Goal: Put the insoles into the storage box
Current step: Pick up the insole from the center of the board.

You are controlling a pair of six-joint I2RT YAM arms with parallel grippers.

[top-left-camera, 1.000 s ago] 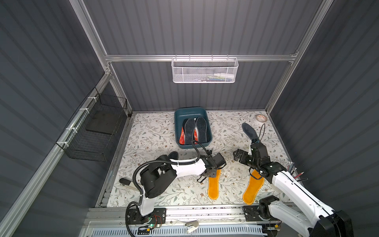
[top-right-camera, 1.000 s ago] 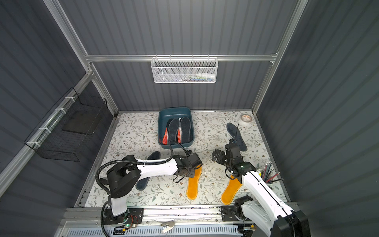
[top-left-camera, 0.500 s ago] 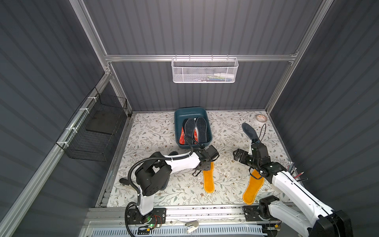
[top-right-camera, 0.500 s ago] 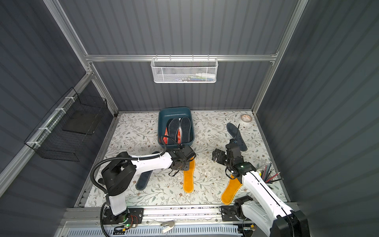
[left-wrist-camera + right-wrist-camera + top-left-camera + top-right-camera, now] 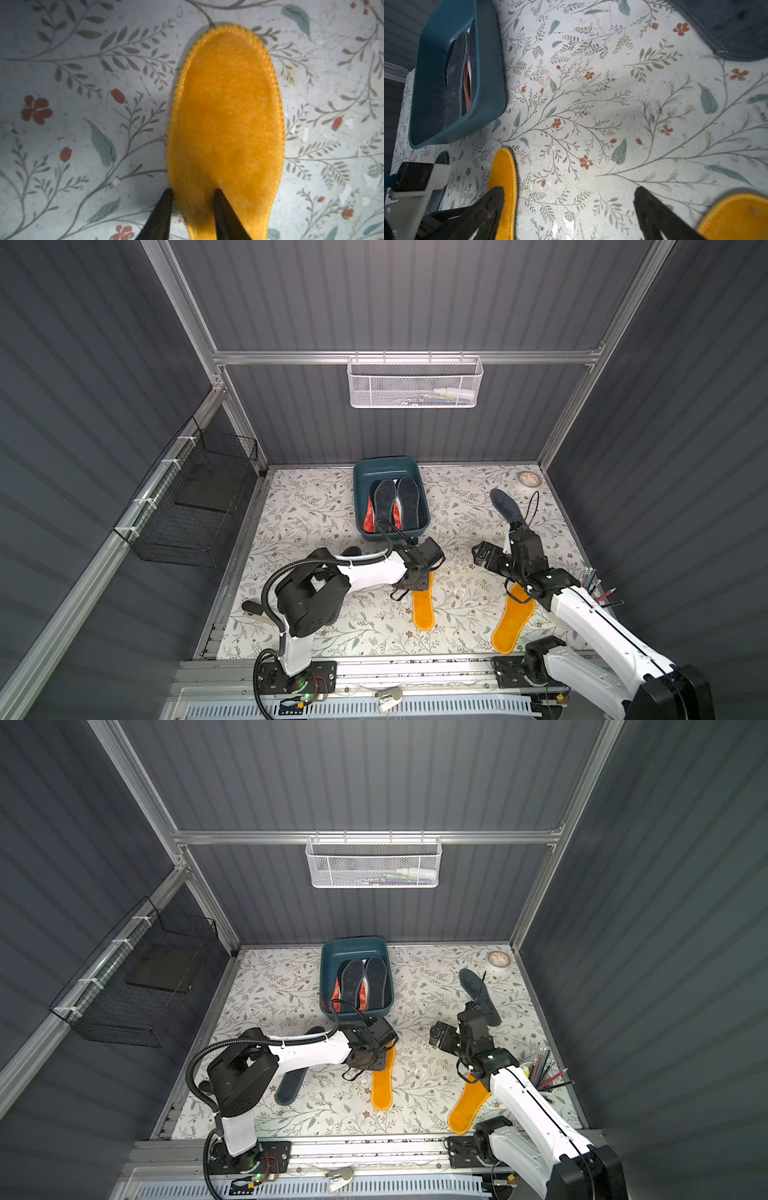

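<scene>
- Shifting a little toward the left arm's side since a second ago, the orange insole (image 5: 423, 605) is lying flat on the bench (image 5: 307, 506), near the storage box (image 5: 386, 470) but not touching it.
- The left fingers (image 5: 162, 214) are narrowing and straddling its side edge, one on the fuzzy top and one on the bench; I cannot tell whether they are clamping it yet.
- The right fingers (image 5: 652, 209) are staying spread wide over bare bench, holding nothing.
- By my judgement the pick is being set up, not finished. The stored insoles (image 5: 384, 506) are lying in the box, while this one, a second orange insole (image 5: 509, 626), a far dark insole (image 5: 505, 504) and a near dark insole (image 5: 291, 1085) are waiting outside.
</scene>
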